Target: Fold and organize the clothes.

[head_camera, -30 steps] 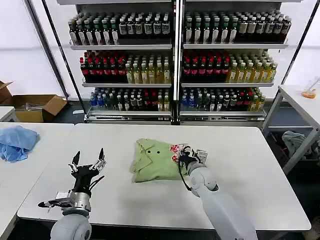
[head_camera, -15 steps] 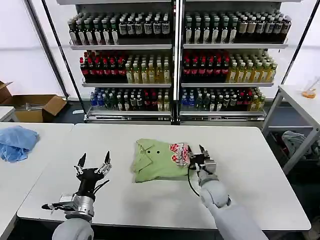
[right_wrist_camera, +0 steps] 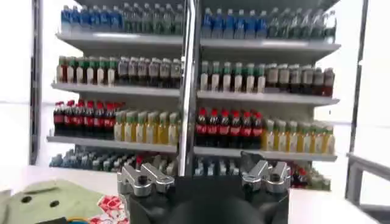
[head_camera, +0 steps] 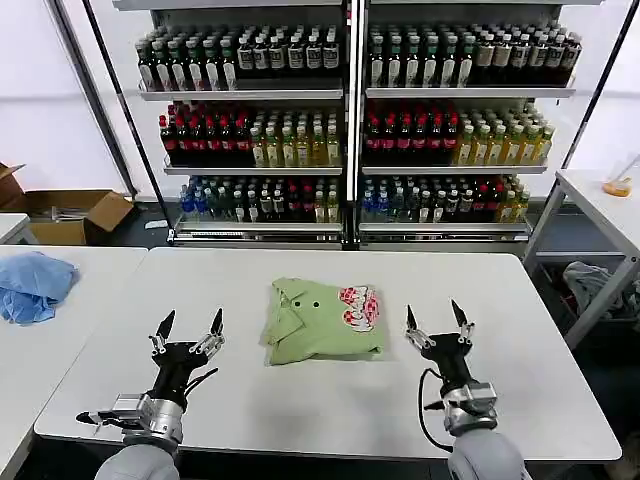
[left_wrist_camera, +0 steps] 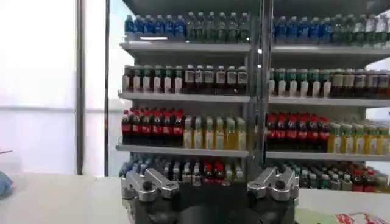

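Your shirt (head_camera: 323,322) lies folded, so its sleeves and most of its front are tucked out of sight; you see just part of the red-and-white print (head_camera: 359,307), too small to read. In the left wrist view only a corner of the shirt (left_wrist_camera: 341,218) shows at the edge. The bottle labels (head_camera: 300,140) on the shelves are too small to read.

Folded shirt (head_camera: 322,322) between open pincers — left pincer (head_camera: 188,327), right pincer (head_camera: 436,318).
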Controlling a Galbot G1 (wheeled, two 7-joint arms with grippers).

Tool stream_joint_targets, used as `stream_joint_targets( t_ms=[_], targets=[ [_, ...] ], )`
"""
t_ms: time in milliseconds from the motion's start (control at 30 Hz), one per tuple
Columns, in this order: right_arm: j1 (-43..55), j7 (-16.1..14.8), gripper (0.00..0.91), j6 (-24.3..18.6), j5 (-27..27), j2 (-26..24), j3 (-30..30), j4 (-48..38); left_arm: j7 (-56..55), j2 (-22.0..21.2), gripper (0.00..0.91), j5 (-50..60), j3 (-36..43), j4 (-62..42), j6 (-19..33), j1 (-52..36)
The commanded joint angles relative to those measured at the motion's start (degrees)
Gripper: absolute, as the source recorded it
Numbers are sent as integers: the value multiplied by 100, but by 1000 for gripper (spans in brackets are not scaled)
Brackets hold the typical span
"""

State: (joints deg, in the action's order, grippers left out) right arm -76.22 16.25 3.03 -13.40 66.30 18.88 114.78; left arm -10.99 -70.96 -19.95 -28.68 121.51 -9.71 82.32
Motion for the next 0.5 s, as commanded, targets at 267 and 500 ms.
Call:
stream_joint_targets(
  t_ms=[267,500],
  targets=[
    [-1397,207,907,-420,533,28,684,1157,306,4,907,-41,-307,412,-205,545],
    [-1424,308,907,-367,617,-52,733,1306,415,-115,907,-34,-379,610,-276,668]
  ],
)
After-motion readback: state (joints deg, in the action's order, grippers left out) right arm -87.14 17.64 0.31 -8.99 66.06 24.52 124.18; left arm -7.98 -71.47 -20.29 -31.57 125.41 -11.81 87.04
